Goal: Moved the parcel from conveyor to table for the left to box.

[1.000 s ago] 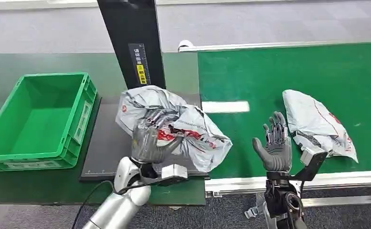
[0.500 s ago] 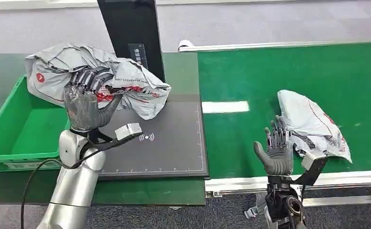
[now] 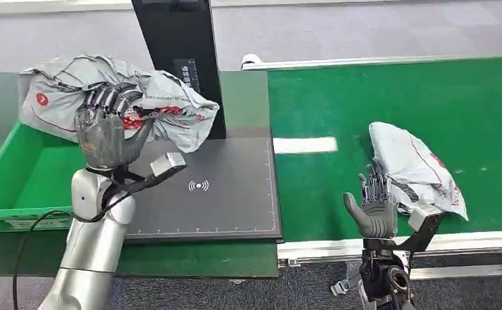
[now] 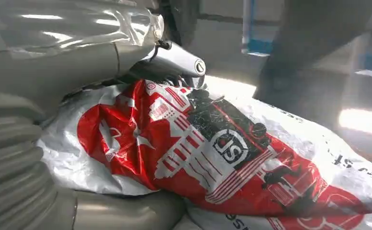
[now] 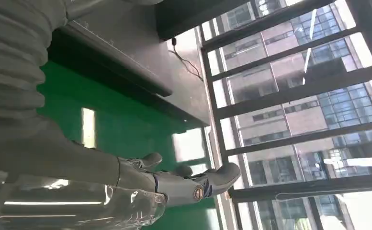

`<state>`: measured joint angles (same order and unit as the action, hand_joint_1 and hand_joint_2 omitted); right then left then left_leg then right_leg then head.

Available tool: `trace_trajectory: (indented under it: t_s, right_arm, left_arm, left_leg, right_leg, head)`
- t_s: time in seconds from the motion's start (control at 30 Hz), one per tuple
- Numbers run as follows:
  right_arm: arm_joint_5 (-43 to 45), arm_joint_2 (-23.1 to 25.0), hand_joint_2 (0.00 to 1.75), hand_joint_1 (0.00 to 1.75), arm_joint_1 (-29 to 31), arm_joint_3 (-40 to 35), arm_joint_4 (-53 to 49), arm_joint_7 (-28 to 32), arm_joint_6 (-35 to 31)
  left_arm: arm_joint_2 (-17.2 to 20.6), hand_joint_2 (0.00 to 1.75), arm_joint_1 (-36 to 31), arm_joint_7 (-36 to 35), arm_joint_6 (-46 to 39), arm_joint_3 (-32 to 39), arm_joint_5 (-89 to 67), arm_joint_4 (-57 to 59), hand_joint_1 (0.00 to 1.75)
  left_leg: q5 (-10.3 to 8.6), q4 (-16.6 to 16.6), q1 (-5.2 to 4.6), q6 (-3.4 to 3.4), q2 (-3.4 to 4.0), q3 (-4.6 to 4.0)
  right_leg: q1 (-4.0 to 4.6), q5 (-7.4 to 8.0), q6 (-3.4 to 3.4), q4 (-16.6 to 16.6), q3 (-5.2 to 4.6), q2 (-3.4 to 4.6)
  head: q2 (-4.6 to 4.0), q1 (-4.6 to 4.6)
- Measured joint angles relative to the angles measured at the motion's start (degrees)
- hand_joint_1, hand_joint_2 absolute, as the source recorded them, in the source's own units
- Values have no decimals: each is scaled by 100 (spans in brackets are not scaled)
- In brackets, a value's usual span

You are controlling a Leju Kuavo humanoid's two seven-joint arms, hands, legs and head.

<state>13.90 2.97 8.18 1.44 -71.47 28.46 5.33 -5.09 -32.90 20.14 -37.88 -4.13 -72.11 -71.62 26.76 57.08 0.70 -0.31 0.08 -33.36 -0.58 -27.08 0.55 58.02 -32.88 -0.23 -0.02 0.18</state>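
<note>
**Parcel held over the box — time to let it drop**

The left hand [image 3: 109,132] grips a crumpled grey-and-red parcel [image 3: 115,97], fingers curled into its top, thumb under it. The parcel hangs in the air above the right-hand wall of the green box [image 3: 15,194], part of it over the dark scanner mat [image 3: 229,187]. By my judgement, the step in hand is the drop into the box. To do it well, carry the parcel further left so that its bulk sits over the box's open middle, lower it below the rim, then spread the fingers — released here, the loose right end could catch on the wall and slide back onto the mat.

The black post [image 3: 177,58] stands just behind the parcel's right end; a swing to the far side would brush it.

On the green conveyor [image 3: 364,103] lies a second parcel [image 3: 416,168], near the belt's near edge. The right hand [image 3: 372,203] stands upright just left of it, fingers apart and holding nothing; whether it touches the bag I cannot tell.
</note>
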Motion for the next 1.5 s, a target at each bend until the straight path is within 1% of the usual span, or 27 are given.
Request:
trace_trajectory:
  t_s: [0.03,0.07,0.13,0.2,0.23,0.3,0.37,0.4,0.43,0.47,0.53,0.57,0.77,0.8,0.83,0.9,0.97,1.0,1.07,1.1,1.13,1.37,1.43,1.5]
  right_arm:
    - [4,-9,175,0,-11,0,-4,0,0]
    - [22,-24,175,0,-35,2,-33,0,0]
    - [44,-63,175,0,-53,11,-83,-9,7]
    - [66,-96,175,0,-52,22,-118,-39,20]
    - [68,-120,175,0,-48,26,-129,-63,28]
    - [79,-155,175,0,-27,24,-136,-81,68]
    - [105,-186,175,0,41,-4,-112,-129,135]
    - [109,-195,175,0,91,-29,-89,-136,144]
    - [116,-201,175,0,145,-61,-46,-140,146]
    - [118,-214,175,0,192,-81,-11,-153,146]
    - [116,-219,175,0,257,-127,39,-160,146]
    - [114,-219,175,0,278,-157,57,-166,146]
    - [48,-168,175,0,336,-271,122,-243,164]
    - [37,-162,175,0,353,-278,135,-256,166]
    - [31,-151,175,0,366,-282,146,-256,166]
    - [24,-136,175,0,386,-289,173,-260,166]
    - [11,-127,175,0,388,-289,181,-267,166]
    - [11,-118,175,0,383,-289,181,-267,166]
    - [2,-114,175,0,370,-286,179,-275,166]
    - [-2,-109,175,0,365,-286,179,-284,164]
    - [-2,-98,175,0,360,-286,177,-291,166]
    - [-2,-72,175,0,336,-286,177,-308,164]
    - [-2,-66,175,0,328,-286,177,-313,164]
    - [-4,-55,175,0,321,-286,175,-326,149]
  left_arm:
    - [123,175,-206,-311,0,9,-81,199,175]
    - [329,175,-498,-737,22,9,-201,562,175]
    - [599,175,-1143,-1419,153,11,-328,1472,175]
    - [942,175,-1769,-2329,627,9,-746,2369,175]
    - [1060,175,-2039,-2794,979,0,-1002,2868,175]
    - [1331,175,-2370,-3630,1710,-4,-1157,3651,175]
    - [1570,175,-2497,-4545,3078,85,-937,4221,175]
    - [1663,175,-2456,-4769,3758,161,-845,4468,175]
    - [1746,175,-2382,-4779,4233,221,-738,4640,175]
    - [1816,175,-2305,-4779,4361,310,-647,4811,175]
    - [1915,175,-2196,-4779,4374,429,-636,5025,175]
    - [1928,175,-2172,-4781,4385,461,-634,5103,175]
    - [2032,175,-2277,-4932,4684,645,-614,5341,175]
    - [2043,175,-2283,-4960,4727,682,-614,5363,19]
    - [2050,175,-2290,-4978,4754,704,-614,5374,0]
    - [2052,175,-2290,-4996,4718,739,-614,5394,0]
    - [2050,175,-2268,-4955,4386,767,-616,5411,0]
    - [2048,175,-2222,-4844,4051,783,-616,5415,0]
    - [2017,175,-2133,-4400,2912,844,-614,5413,0]
    - [2004,175,-2127,-4250,2552,861,-614,5413,0]
    - [1989,175,-2130,-4185,2362,872,-614,5413,0]
    - [1941,175,-2110,-4093,2220,925,-608,5413,0]
    - [1925,175,-2093,-3767,1716,972,-527,5409,0]
    - [1879,175,-2083,-3136,993,1056,-264,5380,0]
  left_leg:
    - [-1,0,0,-2,0,2]
    - [-5,0,1,-5,1,2]
    - [-12,0,5,-8,4,0]
    - [-13,0,6,-10,20,2]
    - [-14,-2,7,-11,24,2]
    - [-12,-4,6,-12,38,-1]
    - [-5,-5,4,-19,67,12]
    - [-5,-5,5,-19,72,13]
    - [-5,-5,6,-19,69,11]
    - [-6,-5,7,-19,60,6]
    - [-8,-5,8,-20,27,-7]
    - [-8,-5,8,-20,23,-11]
    - [-7,-5,6,-19,25,-10]
    - [-7,-5,6,-19,26,-8]
    - [-7,-5,6,-19,26,-6]
    - [-8,-5,7,-20,25,-4]
    - [-8,-5,7,-20,25,-4]
    - [-9,-5,8,-21,27,-4]
    - [-9,-4,9,-21,26,-6]
    - [-9,-4,9,-21,25,-8]
    - [-9,-4,9,-21,24,-8]
    - [-9,-4,8,-21,24,-10]
    - [-9,-4,8,-21,24,-9]
    - [-9,-4,8,-21,24,-9]
  right_leg:
    - [0,2,-3,0,1,0]
    - [1,3,-4,0,0,0]
    - [6,11,-16,4,0,0]
    - [8,15,-19,6,-4,14]
    - [8,15,-19,8,-3,20]
    - [8,15,-19,10,-3,35]
    - [6,16,-21,12,-6,68]
    - [7,16,-21,12,-10,71]
    - [8,15,-21,12,-16,71]
    - [9,12,-22,12,-18,65]
    - [10,8,-22,12,-21,31]
    - [9,7,-21,12,-20,23]
    - [7,10,-20,11,-17,25]
    - [7,10,-20,11,-17,26]
    - [8,11,-21,11,-16,26]
    - [8,11,-21,11,-15,26]
    - [8,11,-21,12,-17,26]
    - [9,11,-21,12,-20,26]
    - [10,10,-21,12,-22,26]
    - [10,10,-21,12,-21,25]
    - [10,10,-21,12,-21,24]
    - [9,11,-21,11,-23,25]
    - [9,11,-21,11,-23,25]
    - [9,11,-21,11,-24,25]
  head:
    - [2,-9]
    - [0,-7]
    - [2,-2]
    - [0,-4]
    - [0,-4]
    - [0,-4]
    - [0,-13]
    - [0,0]
    - [0,-11]
    - [0,-2]
    - [0,-2]
    - [0,-4]
    - [0,-4]
    - [0,-2]
    - [0,-4]
    - [0,-7]
    - [2,-4]
    - [2,-5]
    - [2,-2]
    - [0,-4]
    - [2,-2]
    - [2,-2]
    - [0,-2]
    - [0,-2]
